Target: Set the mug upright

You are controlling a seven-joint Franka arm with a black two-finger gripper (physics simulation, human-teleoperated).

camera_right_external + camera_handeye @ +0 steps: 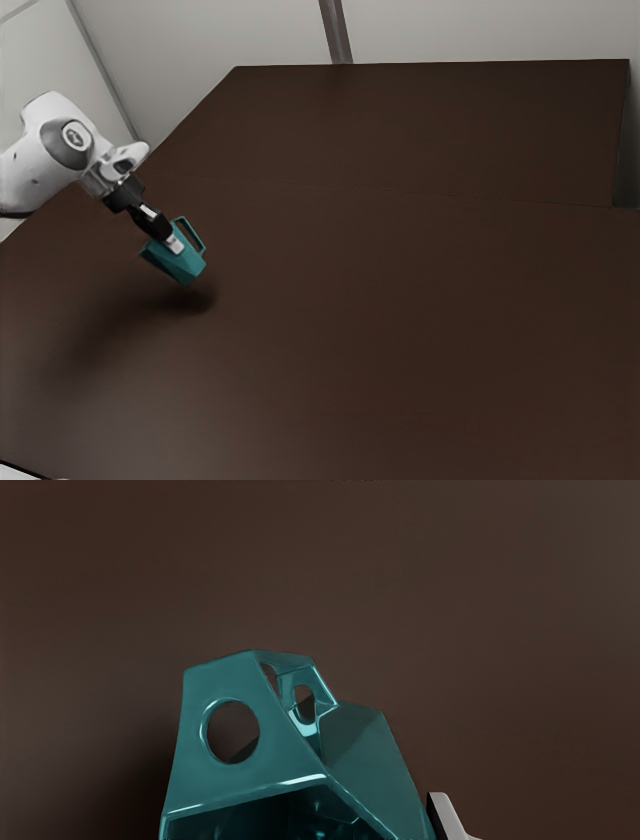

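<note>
The black two-finger pincer (174, 243) is closed on the teal, glossy, faceted mug (187, 267), exact spread indeterminable, holding it tilted above the dark brown worktop (400, 310).

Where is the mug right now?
The mug is on the exterior view's left, tilted between the jaws at the end of the arm, held above the table with its shadow beneath.

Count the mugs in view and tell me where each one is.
1. The teal mug is held tilted between the jaws, above the table, toward the exterior view's left.
</note>
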